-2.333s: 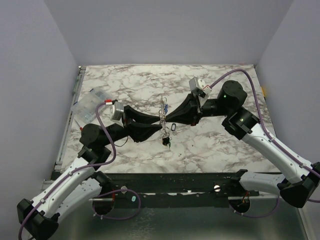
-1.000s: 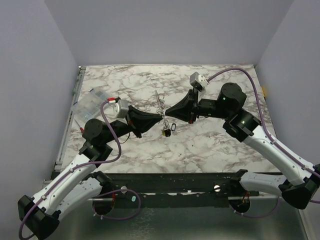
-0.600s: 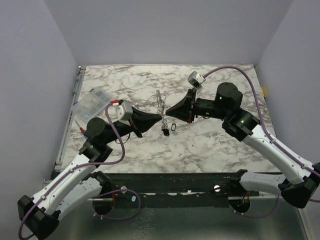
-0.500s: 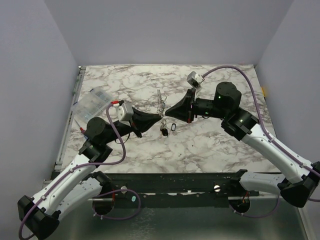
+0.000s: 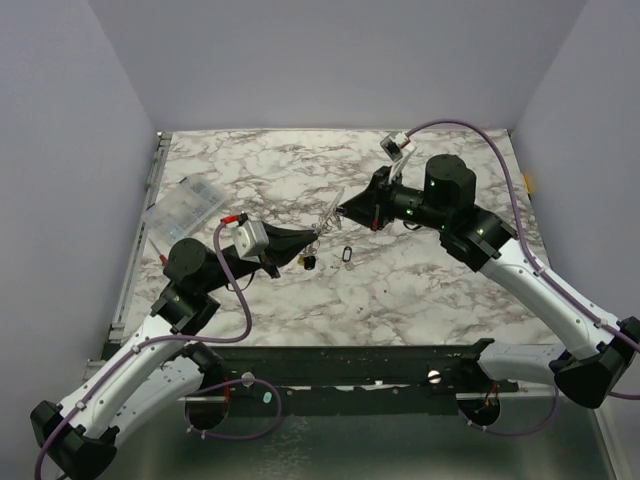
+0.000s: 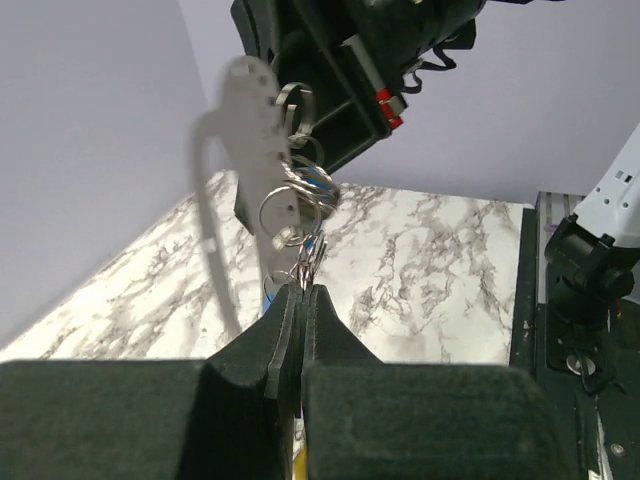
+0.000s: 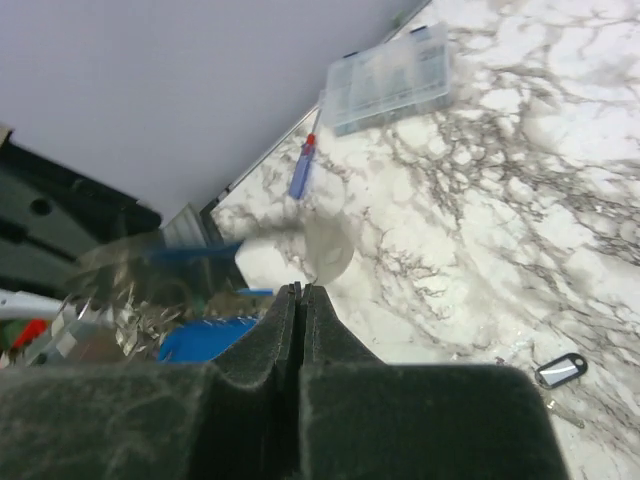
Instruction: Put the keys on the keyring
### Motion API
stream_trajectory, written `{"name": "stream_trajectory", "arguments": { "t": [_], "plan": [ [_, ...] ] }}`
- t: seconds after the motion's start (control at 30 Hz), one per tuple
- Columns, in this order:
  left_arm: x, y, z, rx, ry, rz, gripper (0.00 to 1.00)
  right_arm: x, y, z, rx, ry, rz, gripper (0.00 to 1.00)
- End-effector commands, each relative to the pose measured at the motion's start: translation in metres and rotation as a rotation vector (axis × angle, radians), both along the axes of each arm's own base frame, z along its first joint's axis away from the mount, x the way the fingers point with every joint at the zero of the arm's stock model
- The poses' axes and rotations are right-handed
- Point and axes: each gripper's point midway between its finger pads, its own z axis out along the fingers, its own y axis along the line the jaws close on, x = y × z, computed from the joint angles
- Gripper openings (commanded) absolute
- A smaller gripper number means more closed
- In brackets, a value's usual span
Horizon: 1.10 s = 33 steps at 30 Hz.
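Observation:
My left gripper (image 5: pixel 314 236) and right gripper (image 5: pixel 341 208) meet tip to tip above the middle of the table, both shut. Between them hangs a silvery perforated strip (image 6: pixel 250 140) (image 5: pixel 328 214) with several thin wire rings (image 6: pixel 290 205) and a blue-headed key (image 6: pixel 320 186). The left fingers (image 6: pixel 285 330) pinch the lowest wire ring. The strip's other end (image 7: pixel 326 248), which is blurred, sticks out free past the right fingertips. A dark-headed key (image 5: pixel 309 262) dangles under the left gripper. A small dark loop, the keyring (image 5: pixel 347 254) (image 7: pixel 560 370), lies alone on the marble.
A clear compartment box (image 5: pixel 185 207) (image 7: pixel 390 72) sits at the table's left edge, with a blue-handled screwdriver (image 7: pixel 302 166) beside it. The left arm's purple cable (image 5: pixel 232 290) loops near its wrist. Grey walls close in the table on three sides.
The right gripper has moved toward the far side and the left gripper has barely shifted. The strip between them now slants, and the dark key has swung left.

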Motion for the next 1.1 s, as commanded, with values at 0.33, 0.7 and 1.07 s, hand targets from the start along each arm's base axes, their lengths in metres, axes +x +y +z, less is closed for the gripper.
{"name": "stream_trajectory", "arguments": {
  "t": [0.33, 0.7, 1.07],
  "plan": [
    [0.006, 0.006, 0.002, 0.034, -0.044, 0.055, 0.0, -0.016, -0.031, 0.025, -0.046, -0.189, -0.01, 0.41],
    [0.012, 0.001, -0.022, 0.093, -0.025, 0.047, 0.0, -0.023, -0.032, 0.033, -0.071, -0.161, 0.022, 0.96],
    [0.016, 0.003, -0.031, 0.114, -0.034, 0.079, 0.0, 0.021, -0.016, 0.004, -0.084, 0.158, -0.183, 0.74]
  ]
}}
